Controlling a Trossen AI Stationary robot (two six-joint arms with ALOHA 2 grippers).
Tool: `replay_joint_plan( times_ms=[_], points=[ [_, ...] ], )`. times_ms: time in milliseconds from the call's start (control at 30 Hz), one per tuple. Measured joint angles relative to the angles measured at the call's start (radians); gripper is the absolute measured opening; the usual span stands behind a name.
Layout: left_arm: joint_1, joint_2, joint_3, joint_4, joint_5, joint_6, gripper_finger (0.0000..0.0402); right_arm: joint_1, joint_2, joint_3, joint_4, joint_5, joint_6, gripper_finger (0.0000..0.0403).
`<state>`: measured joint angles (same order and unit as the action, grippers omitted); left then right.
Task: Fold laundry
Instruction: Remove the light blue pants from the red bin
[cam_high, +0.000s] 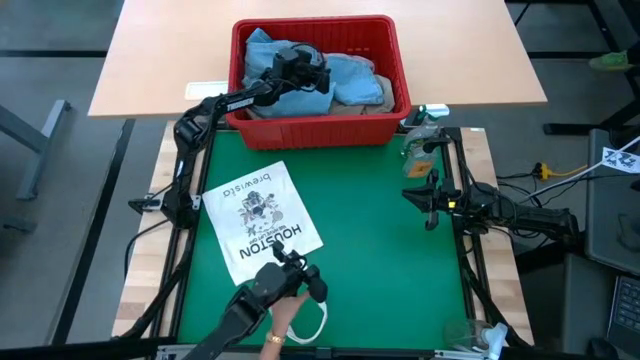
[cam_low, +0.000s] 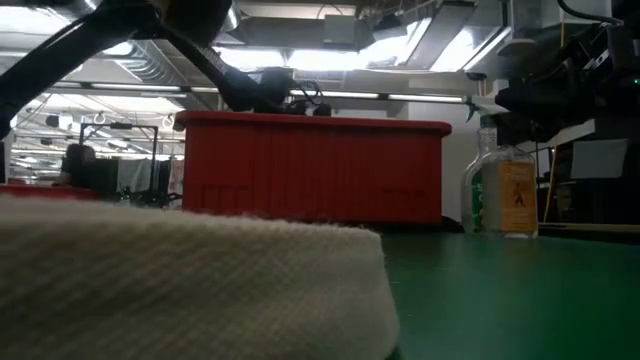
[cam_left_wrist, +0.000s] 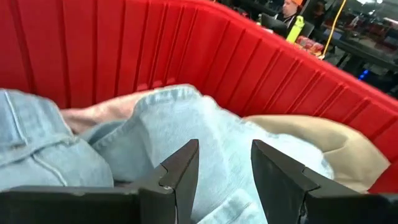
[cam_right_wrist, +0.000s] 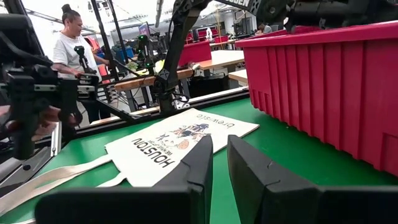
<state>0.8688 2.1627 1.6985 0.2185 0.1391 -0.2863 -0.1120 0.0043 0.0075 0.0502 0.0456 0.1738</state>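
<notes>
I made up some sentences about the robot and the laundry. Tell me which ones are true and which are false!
1. The red basket has clothes in it. True.
2. The left gripper is over the blue jeans inside the basket. True; its fingers are open and nothing is between them yet.
3. The white tote bag is inside the basket. False; it lies flat on the green mat, in front of the basket.
4. The right gripper is holding the tan cloth. False; it holds nothing and waits high over the mat, while the tan cloth lies in the basket.
5. A spray bottle stands next to the basket. True.
</notes>
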Motion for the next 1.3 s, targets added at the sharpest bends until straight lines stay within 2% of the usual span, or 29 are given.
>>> replay_joint_plan(
  times_ms=[300,467,800,1100,1300],
  points=[
    [0.013,0.033,0.000,0.007,-0.046,-0.001,0.0141,0.000,0.000,0.000,-0.001,0.002,0.000,0.0051],
    [0.017,0.060,0.000,0.019,-0.050,-0.001,0.0141,0.000,0.000,0.000,-0.004,0.045,-0.001,0.0051],
    [0.014,0.142,0.000,0.119,-0.010,-0.047,0.0141,0.000,0.000,0.001,-0.008,0.070,-0.001,0.0051],
    [0.015,0.155,0.000,0.168,0.032,-0.071,0.0141,0.000,0.000,0.001,-0.010,0.075,0.000,0.0051],
    [0.014,0.155,0.000,0.186,0.055,-0.027,0.0107,0.000,0.000,0.001,-0.011,0.075,0.000,0.0051]
  ],
)
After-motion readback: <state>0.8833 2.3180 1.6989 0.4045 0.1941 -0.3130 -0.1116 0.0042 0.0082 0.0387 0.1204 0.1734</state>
